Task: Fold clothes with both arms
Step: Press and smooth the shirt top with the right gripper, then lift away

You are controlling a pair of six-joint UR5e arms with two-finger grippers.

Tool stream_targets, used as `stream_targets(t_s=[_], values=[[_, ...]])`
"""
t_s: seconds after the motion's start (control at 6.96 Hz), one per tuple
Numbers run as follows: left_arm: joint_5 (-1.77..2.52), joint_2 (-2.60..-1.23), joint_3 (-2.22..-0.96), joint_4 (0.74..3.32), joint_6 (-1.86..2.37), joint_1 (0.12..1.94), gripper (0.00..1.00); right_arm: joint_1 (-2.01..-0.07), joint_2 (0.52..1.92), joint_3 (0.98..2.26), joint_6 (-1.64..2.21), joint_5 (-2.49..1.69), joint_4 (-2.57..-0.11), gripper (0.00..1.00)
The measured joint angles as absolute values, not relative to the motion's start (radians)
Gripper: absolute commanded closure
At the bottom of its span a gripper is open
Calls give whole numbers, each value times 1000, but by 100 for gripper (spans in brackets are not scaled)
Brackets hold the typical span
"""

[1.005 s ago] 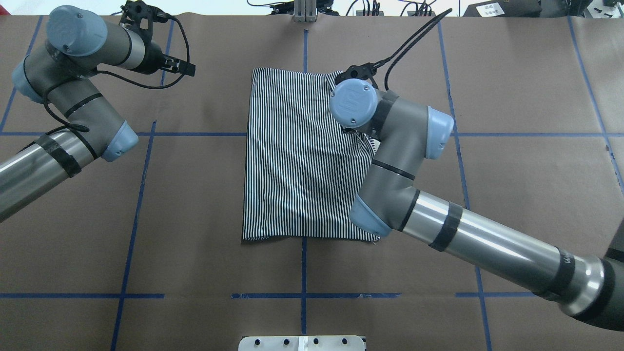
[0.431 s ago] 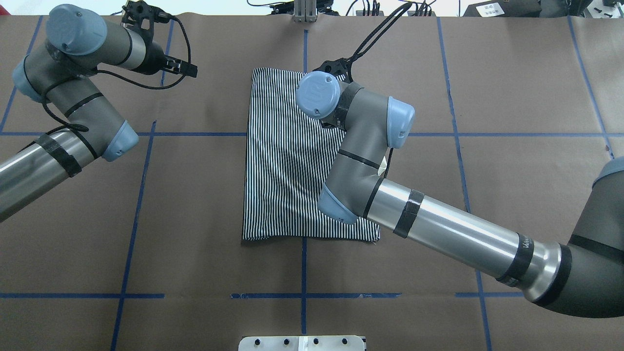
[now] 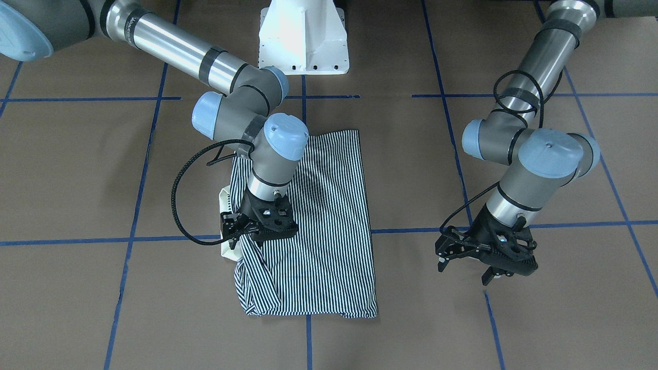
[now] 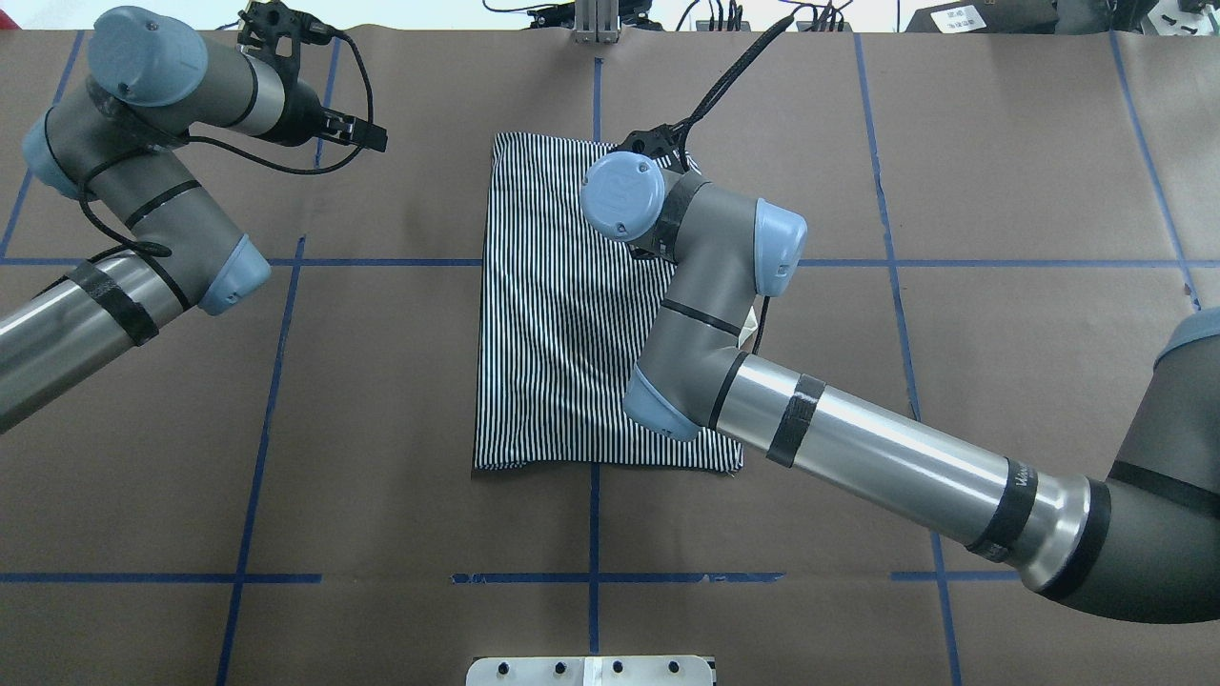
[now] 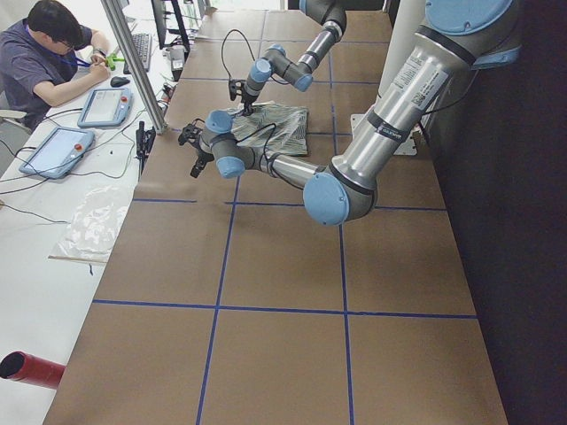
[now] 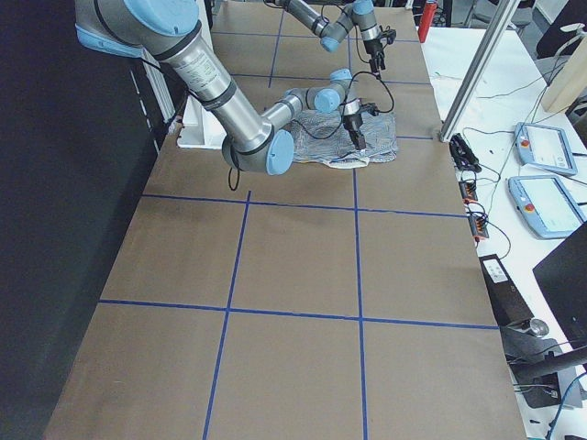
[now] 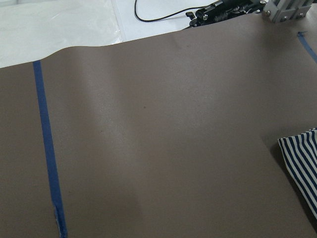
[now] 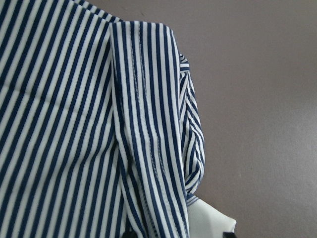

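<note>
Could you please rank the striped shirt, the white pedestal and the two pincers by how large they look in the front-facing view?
1. striped shirt
2. white pedestal, partly cut off by the frame
3. left pincer and right pincer: about alike, so not ranked

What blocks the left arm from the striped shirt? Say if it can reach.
Probably yes: bare brown table alone separates the left claw from the navy-and-white striped polo shirt; the right claw is over its other edge.

A brown table [image 4: 381,457], gridded with blue tape [image 4: 143,577], bears a striped shirt [image 4: 558,324] at its middle, toward the far edge. A white pedestal [image 4: 591,670] stands at the near edge.
</note>
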State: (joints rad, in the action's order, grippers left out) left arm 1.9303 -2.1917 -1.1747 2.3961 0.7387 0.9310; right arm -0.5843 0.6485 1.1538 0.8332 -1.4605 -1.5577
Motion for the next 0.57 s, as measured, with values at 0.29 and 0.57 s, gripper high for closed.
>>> stream_targets(t_s=[0.29, 0.57], values=[[1930, -2191, -1175, 2396, 739, 931, 0, -582, 639, 1151, 830, -1460, -1556, 33], [1931, -2191, -1175, 2396, 739, 931, 0, -583, 639, 1145, 824, -1459, -1555, 33]])
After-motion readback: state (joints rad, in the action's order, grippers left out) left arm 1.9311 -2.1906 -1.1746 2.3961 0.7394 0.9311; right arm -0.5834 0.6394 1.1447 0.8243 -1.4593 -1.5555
